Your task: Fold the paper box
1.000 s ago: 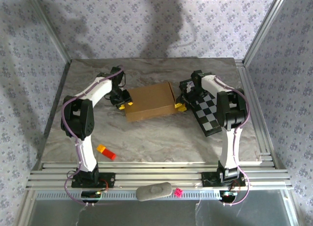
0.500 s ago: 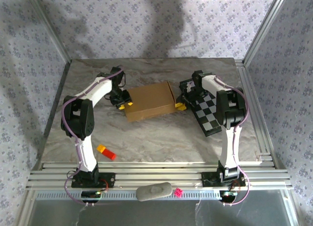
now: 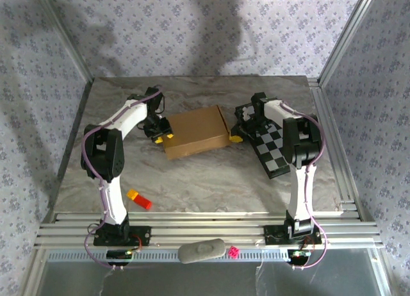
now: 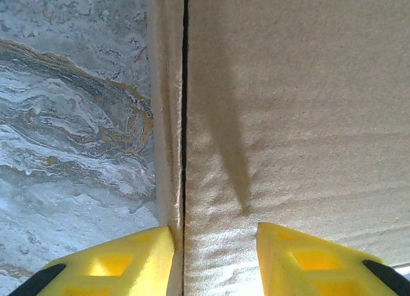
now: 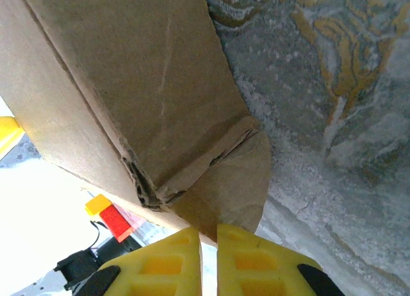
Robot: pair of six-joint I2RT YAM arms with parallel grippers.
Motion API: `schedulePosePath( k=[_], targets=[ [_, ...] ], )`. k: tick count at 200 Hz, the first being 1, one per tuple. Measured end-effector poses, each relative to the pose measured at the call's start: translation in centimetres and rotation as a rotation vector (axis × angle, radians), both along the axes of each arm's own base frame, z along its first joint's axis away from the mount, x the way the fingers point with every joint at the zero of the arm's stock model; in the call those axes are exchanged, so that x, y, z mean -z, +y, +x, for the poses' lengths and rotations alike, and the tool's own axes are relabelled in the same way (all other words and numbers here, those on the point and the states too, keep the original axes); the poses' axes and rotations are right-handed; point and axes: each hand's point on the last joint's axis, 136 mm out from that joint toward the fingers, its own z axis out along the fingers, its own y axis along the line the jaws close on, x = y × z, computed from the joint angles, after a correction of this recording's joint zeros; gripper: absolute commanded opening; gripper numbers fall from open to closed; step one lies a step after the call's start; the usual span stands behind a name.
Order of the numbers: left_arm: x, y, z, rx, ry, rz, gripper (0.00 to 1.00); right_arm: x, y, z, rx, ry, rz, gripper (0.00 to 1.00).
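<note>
1. While the paper box (image 3: 195, 132) lay closed at the middle of the table (image 3: 192, 174), its contents could not be seen.
2. Left gripper (image 3: 164, 136) jaws stood partly apart astride the box's edge.
3. Right gripper (image 5: 209, 257) jaws met at a corner flap (image 5: 234, 187).

The marbled grey surface (image 3: 211, 177) carries three things — the brown box (image 3: 195, 132) flat near its middle, a checkered board (image 3: 272, 152) just right of it, and a small red-and-yellow block (image 3: 139, 198) near the front left, well apart.
</note>
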Motion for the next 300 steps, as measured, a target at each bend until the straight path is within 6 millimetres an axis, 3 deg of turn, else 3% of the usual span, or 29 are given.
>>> schedulePosePath(
  k=[59,119,185,223,250,283,300],
  targets=[
    [0.0,0.0,0.0,0.004,0.002,0.001,0.4,0.4,0.0,0.3,-0.006,-0.065,0.01,0.06],
    [0.0,0.1,0.0,0.007,0.007,0.003,0.4,0.4,0.0,0.4,-0.005,-0.128,-0.001,0.14],
    [-0.1,-0.2,0.0,0.009,0.009,-0.016,0.4,-2.0,-1.1,0.9,0.053,-0.219,-0.046,0.29],
    [-0.2,-0.4,-0.2,0.008,0.004,-0.031,0.4,-4.0,-1.4,0.6,0.116,-0.241,-0.007,0.26],
    [-0.2,-0.5,-0.2,0.009,0.004,-0.034,0.4,-4.0,-1.1,-0.3,0.132,-0.215,0.0,0.22],
    [-0.2,-0.5,-0.2,0.009,0.003,-0.037,0.39,-2.1,-1.8,-1.5,0.17,-0.143,-0.024,0.34],
    [-0.2,-0.5,-0.2,0.009,0.003,-0.037,0.4,-1.5,-2.8,-1.6,0.205,-0.122,-0.043,0.46]
  ],
)
